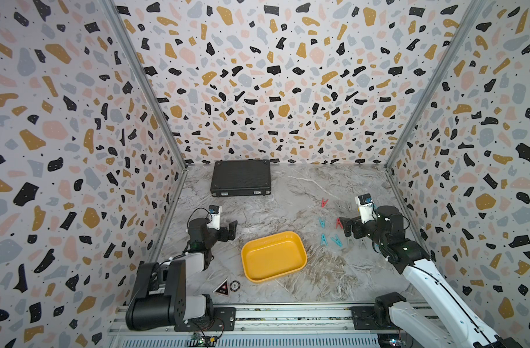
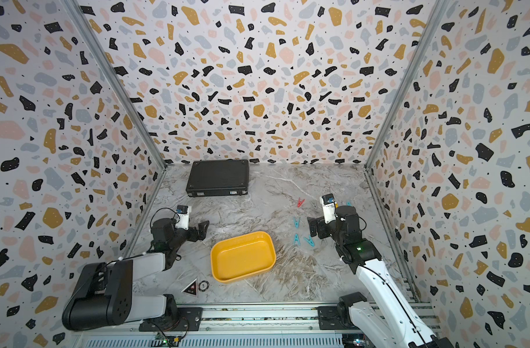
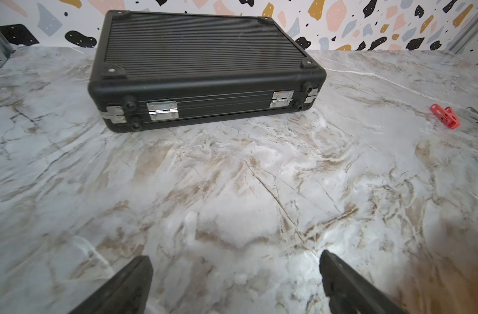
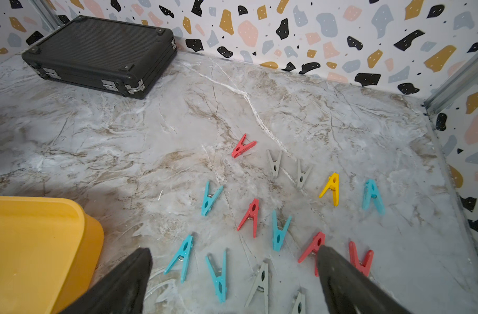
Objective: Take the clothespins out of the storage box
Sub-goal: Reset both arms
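**Storage box** (image 1: 274,256): yellow, shallow, rounded corners. It sits near the centre of the desk (image 1: 287,205). Its long axis runs left to right, with the right end swung slightly farther back. No contents show in either top view.

**Clothespins** (image 4: 250,217): teal, red and grey, plus one yellow. All that show lie flat on the desk in loose rows to the right of the storage box. The closest teal ones lie near its right end without touching it. Most have their long axes running roughly near to far.

**Right tool** (image 4: 233,248): jaws apart with nothing between them. It hangs over the spread of clothespins, right of the storage box.

**Left tool** (image 3: 235,255): jaws apart and empty, over bare desk. It is just left of the storage box's far left corner, so it is the nearer of the two to the box.

**Black case** (image 1: 241,177): closed, far left, well apart from everything else.

**Assessment:** the emptying looks complete. If a clothespin is hidden against a wall of the box, the left arm has the shorter reach, rightward and nearward.
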Controlling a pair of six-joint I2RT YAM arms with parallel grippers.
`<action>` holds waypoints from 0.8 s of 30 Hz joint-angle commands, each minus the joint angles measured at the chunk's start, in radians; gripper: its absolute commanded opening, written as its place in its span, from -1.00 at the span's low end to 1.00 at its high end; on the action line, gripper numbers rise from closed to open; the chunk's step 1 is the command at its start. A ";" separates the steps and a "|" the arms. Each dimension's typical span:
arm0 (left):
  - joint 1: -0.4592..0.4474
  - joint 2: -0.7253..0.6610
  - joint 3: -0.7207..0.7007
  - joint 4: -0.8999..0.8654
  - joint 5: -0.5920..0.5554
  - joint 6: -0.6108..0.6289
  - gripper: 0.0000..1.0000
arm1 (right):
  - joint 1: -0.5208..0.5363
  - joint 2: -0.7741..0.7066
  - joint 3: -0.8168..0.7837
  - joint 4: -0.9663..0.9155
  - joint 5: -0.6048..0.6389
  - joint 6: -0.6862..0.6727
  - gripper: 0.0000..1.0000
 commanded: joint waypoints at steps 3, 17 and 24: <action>-0.016 -0.003 0.024 0.099 -0.170 -0.029 0.99 | 0.000 -0.033 -0.026 0.084 -0.011 -0.012 0.99; -0.023 0.017 0.043 0.096 -0.220 -0.049 1.00 | -0.203 0.380 -0.147 0.464 0.008 -0.079 0.99; -0.023 0.018 0.043 0.095 -0.220 -0.049 0.99 | -0.247 0.546 -0.290 0.949 -0.008 -0.090 0.98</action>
